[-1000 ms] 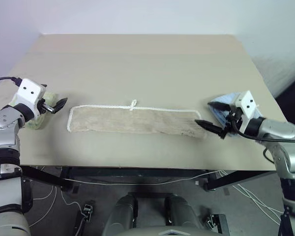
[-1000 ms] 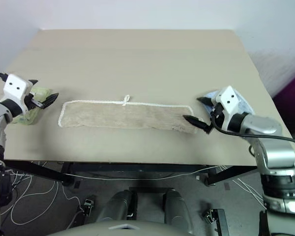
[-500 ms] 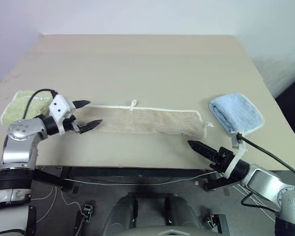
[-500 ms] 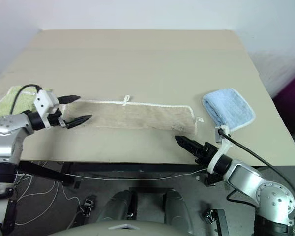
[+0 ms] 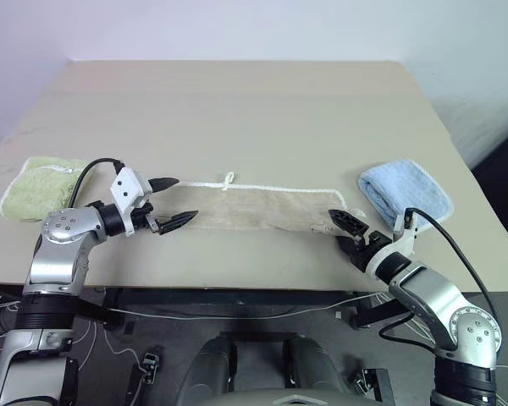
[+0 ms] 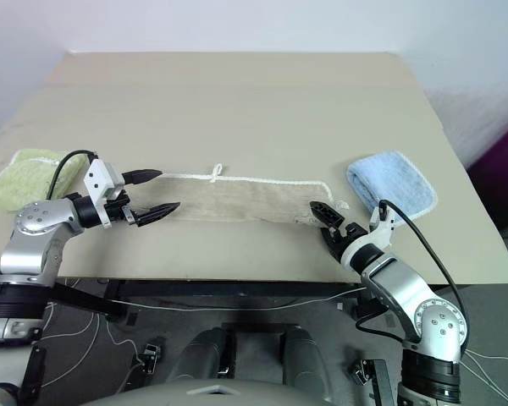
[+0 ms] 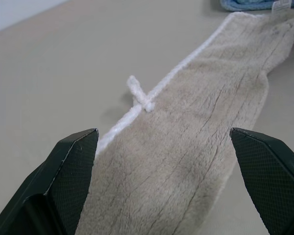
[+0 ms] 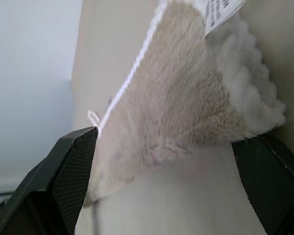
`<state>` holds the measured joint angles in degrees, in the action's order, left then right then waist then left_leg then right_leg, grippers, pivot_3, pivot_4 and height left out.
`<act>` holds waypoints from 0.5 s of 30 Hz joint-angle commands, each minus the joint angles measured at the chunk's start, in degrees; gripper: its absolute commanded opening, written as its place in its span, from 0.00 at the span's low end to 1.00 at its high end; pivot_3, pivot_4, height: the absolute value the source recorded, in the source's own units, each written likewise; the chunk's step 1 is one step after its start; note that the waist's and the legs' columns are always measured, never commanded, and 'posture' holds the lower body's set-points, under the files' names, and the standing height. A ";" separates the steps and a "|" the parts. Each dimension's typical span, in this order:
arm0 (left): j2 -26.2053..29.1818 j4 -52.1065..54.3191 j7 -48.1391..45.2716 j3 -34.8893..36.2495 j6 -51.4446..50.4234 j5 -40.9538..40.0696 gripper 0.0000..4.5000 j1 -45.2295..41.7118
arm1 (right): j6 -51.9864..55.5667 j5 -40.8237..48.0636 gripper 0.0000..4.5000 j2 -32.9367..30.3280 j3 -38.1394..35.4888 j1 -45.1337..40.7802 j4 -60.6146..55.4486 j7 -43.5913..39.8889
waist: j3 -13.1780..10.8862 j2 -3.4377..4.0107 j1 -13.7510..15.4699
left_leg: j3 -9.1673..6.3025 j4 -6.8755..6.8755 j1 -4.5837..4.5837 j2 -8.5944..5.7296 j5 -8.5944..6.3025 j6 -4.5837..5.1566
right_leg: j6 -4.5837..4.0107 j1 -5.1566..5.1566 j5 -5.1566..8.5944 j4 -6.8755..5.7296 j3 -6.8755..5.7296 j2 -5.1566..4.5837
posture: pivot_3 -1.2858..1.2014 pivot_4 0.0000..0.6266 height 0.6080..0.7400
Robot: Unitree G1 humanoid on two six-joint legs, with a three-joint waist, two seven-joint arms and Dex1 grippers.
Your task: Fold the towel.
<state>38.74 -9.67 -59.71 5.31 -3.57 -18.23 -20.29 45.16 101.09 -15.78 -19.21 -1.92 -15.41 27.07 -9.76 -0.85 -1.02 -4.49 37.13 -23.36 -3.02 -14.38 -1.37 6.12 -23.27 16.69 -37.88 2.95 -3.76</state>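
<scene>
Nearest the table [image 5: 262, 110] front edge, the right gripper [image 5: 347, 227] sits at the right end of the towel [image 5: 254, 207], jaws wide apart with nothing between them; in the right wrist view the towel's end, with a white tag [image 8: 220, 12] and a fluffy pale underside, lies between the two fingers but is not pinched. The left gripper [image 5: 171, 201] is at the towel's left end, jaws equally wide and empty — one finger over the far edge by the cord, the other near the front edge. The towel lies flat as a long narrow strip across the table's middle, running left to right, white corded edge [image 5: 271, 187] on the far side with a small loop [image 5: 229, 179] near mid-length. Judgement: terry pile, light, wholly limp — it will sag and drape from any grip, not slip much given the nap, and nothing about it is fragile. The thin strip looks already doubled lengthwise, so the remaining fold is probably end to end. Best holds look to be the two short ends, pinching all layers together near the corded corner, where the cord gives a firmer ridge; a grip on the top layer alone would peel the fold open. Further out, a green cloth [image 5: 34, 186] lies well left and a blue cloth [image 5: 406, 193] just beyond the right gripper, both apart from the towel.
</scene>
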 commanded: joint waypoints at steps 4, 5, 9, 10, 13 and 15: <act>0.18 3.91 0.72 1.36 -0.03 -1.04 1.00 1.38 | -4.37 -0.98 0.95 0.51 -0.35 -0.50 1.76 2.31 | 0.00 0.00 0.00 | 0.00 0.00 0.00 0.00 0.00 0.00 | 0.00 0.01 0.00 0.00 0.00 0.00 | 0.52 0.24 1.00; 0.09 4.04 0.81 1.29 0.00 -0.99 1.00 1.55 | -4.61 -1.14 0.91 0.42 -0.37 -0.49 1.92 2.20 | 0.00 0.00 0.00 | 0.00 0.00 0.01 0.00 0.00 0.00 | 0.00 0.02 0.00 0.00 0.00 0.00 | 0.52 0.24 1.00; -0.70 4.85 1.36 0.86 -0.18 -1.05 1.00 1.94 | -5.71 -1.62 0.65 0.45 -0.45 -0.22 2.24 2.19 | 0.00 0.01 0.20 | 0.00 0.00 0.00 0.00 0.00 0.00 | 0.00 0.02 0.00 0.01 0.00 0.00 | 0.52 0.24 1.00; -1.24 5.42 1.65 0.59 -0.41 -1.23 1.00 1.98 | -6.15 -2.05 0.56 0.63 -0.51 -0.10 2.19 2.13 | 0.00 0.01 0.22 | 0.00 0.01 0.00 0.00 0.00 0.00 | 0.00 0.02 0.00 0.01 0.00 0.00 | 0.52 0.24 1.00; -2.52 6.37 2.42 -0.01 -0.92 -1.24 1.00 1.97 | -7.24 -2.93 0.33 1.11 -0.58 0.11 2.03 2.09 | 0.00 0.01 0.25 | 0.00 0.00 -0.01 -0.01 0.00 0.00 | 0.00 0.02 0.00 0.02 0.00 -0.02 | 0.52 0.24 1.00; -3.21 6.76 2.63 -0.23 -1.16 -0.94 1.00 2.13 | -8.00 -3.61 0.20 1.23 -0.65 0.23 1.59 1.89 | 0.01 0.01 0.15 | 0.00 0.00 0.00 0.00 0.00 0.00 | 0.00 0.02 0.00 0.02 0.00 0.00 | 0.52 0.24 1.00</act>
<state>35.32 -5.32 -57.35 4.89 -4.72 -18.30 -18.21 38.38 98.61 -14.53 -18.55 -2.17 -13.47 28.83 -9.75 -0.84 -0.87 -4.49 37.12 -23.36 -3.02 -14.38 -1.36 6.12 -23.24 16.69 -37.86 2.95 -3.75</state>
